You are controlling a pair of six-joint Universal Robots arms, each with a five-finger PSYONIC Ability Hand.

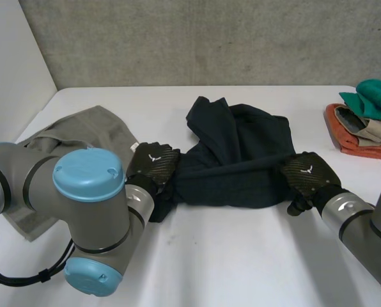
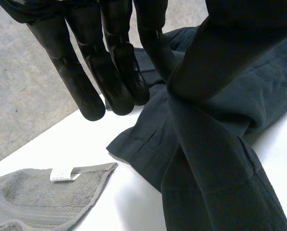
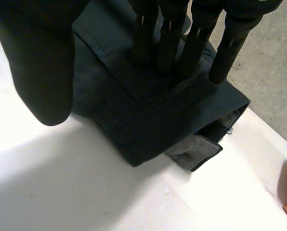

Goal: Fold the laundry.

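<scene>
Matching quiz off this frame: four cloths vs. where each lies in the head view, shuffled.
1. dark garment
2. grey towel
3. teal cloth
4. orange cloth

A. far right, on top
B. centre
C. far right, at the bottom
D. far left

Pairs: 1-B, 2-D, 3-A, 4-C

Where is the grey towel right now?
In the head view the grey towel lies on the table's left side, partly behind the left arm, just left of the dark garment.
</scene>
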